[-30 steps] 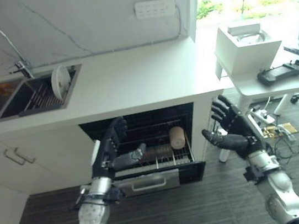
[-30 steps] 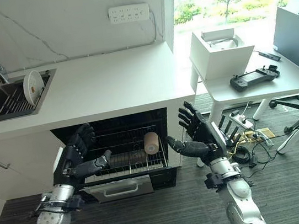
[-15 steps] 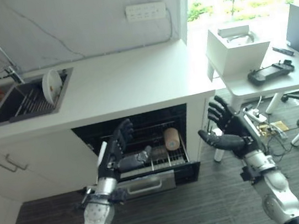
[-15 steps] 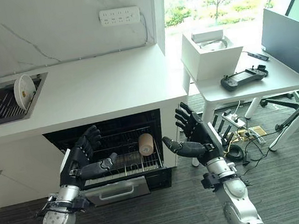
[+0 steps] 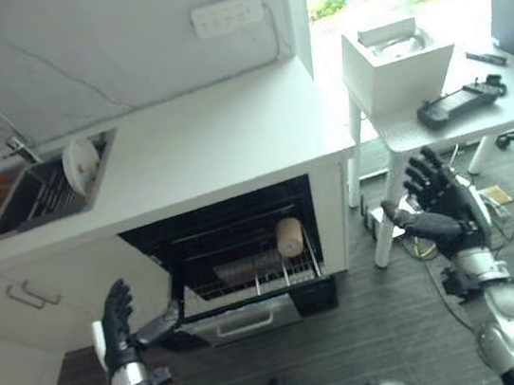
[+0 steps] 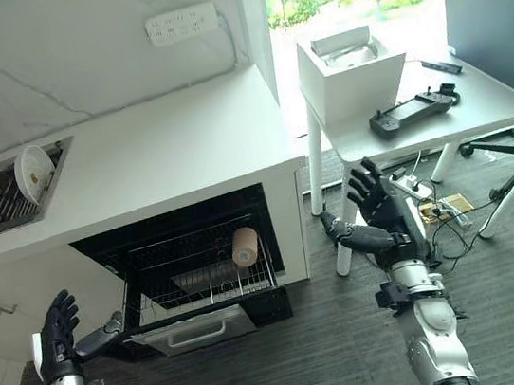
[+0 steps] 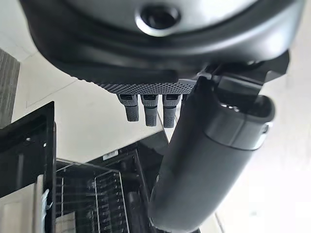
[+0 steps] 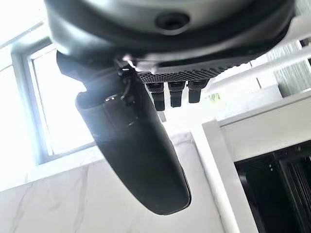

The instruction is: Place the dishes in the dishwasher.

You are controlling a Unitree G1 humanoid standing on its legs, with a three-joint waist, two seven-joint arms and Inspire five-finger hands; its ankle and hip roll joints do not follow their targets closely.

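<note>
White marble-look wall runs behind a long white counter (image 5: pixel 221 140), and you are looking down at it from above. Dark grey streaky carpet (image 6: pixel 290 360) lies below. To the right stands one white table (image 5: pixel 477 123) carrying one white box (image 5: pixel 397 63) and one dark handheld controller (image 5: pixel 455 104).

Under the counter the dishwasher (image 5: pixel 236 248) stands open, its wire rack (image 5: pixel 248 265) showing, and a single tan cup (image 5: pixel 289 237) lies on its side in the rack's right part. Below the rack a pale panel with a handle (image 5: pixel 242 321) sticks out toward you.

At the counter's left end you have the sink (image 5: pixel 18 193) with one tap (image 5: pixel 15 140) behind it; one white plate (image 5: pixel 81 165) stands on edge in the sink's rack, well apart from the dishwasher. One outlet strip (image 5: pixel 227 15) sits on the wall.

Your left hand (image 5: pixel 117 322) hovers low, left of the dishwasher, fingers straight and thumb out, holding nothing. Your right hand (image 5: pixel 441 210) is raised in front of the table, right of the dishwasher, fingers spread, also empty. Nothing lies between either hand and the rack.
</note>
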